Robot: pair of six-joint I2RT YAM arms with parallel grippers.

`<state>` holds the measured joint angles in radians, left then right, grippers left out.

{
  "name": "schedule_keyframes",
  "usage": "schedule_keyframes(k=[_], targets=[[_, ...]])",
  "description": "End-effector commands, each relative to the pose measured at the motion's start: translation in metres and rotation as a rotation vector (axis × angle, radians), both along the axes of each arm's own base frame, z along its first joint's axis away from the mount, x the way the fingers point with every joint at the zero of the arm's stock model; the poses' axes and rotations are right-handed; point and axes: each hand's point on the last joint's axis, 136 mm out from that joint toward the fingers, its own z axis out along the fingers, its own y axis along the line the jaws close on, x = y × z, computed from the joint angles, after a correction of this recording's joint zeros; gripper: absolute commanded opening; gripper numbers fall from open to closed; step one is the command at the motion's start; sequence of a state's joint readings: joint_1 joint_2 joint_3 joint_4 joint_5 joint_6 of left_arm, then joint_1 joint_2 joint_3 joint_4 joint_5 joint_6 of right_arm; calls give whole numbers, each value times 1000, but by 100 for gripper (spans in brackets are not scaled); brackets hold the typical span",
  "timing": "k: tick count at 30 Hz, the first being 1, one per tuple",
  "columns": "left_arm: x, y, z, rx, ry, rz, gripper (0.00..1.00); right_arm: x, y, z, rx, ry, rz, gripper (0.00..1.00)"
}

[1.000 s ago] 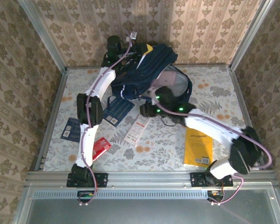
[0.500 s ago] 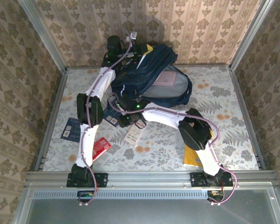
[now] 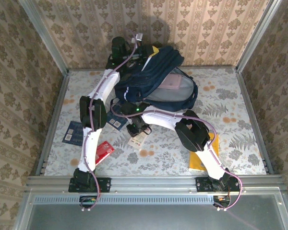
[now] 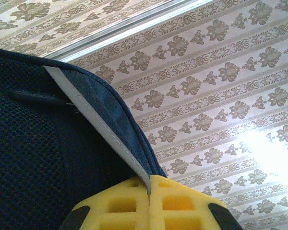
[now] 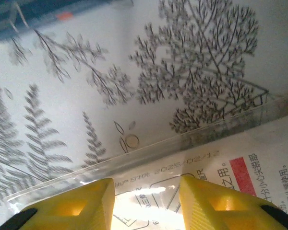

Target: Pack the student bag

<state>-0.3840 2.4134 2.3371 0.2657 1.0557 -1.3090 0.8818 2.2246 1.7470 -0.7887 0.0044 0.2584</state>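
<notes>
At the back of the tabletop point(image 3: 230, 120), the left gripper point(image 4: 149, 184) is clamped on the student bag's point(image 3: 156, 72) white-trimmed edge, propping its mouth up. Just nearer, the right gripper point(image 5: 146, 191) hovers, jaws apart, over a white packet point(image 5: 221, 158); the bag's opening lies directly beyond it.

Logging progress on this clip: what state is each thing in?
Bag: unzipped, mouth open, top edge lifted.
Left gripper: shut on the bag's trimmed edge.
Right gripper: open, over the packet.
Packet: lying flat, outside the bag.
Yellow book: lying flat, outside the bag.
</notes>
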Motion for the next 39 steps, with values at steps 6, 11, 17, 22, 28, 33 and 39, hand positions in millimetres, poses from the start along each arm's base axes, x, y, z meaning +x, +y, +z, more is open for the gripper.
schedule_keyframes(k=[6, 11, 17, 22, 28, 33, 39], targets=[[-47, 12, 110, -109, -289, -29, 0, -44, -69, 8, -173, 61, 72, 46], [-47, 12, 110, -110, -289, -28, 0, -61, -89, 29, -156, 69, 82, 49], [-48, 11, 110, -109, -288, -31, 0, -35, -104, 60, 12, -12, -135, 95], [-50, 11, 112, -109, -295, -32, 0, -18, -107, 48, -77, -44, -324, 100], [-51, 12, 114, -110, -300, -34, 0, -9, -92, 31, -102, -17, -386, 100], [-52, 11, 114, -110, -301, -35, 0, -3, -85, 21, -125, -6, -414, 100], [-52, 12, 114, -111, -300, -35, 0, -3, -92, -3, -215, 11, -409, 100]])
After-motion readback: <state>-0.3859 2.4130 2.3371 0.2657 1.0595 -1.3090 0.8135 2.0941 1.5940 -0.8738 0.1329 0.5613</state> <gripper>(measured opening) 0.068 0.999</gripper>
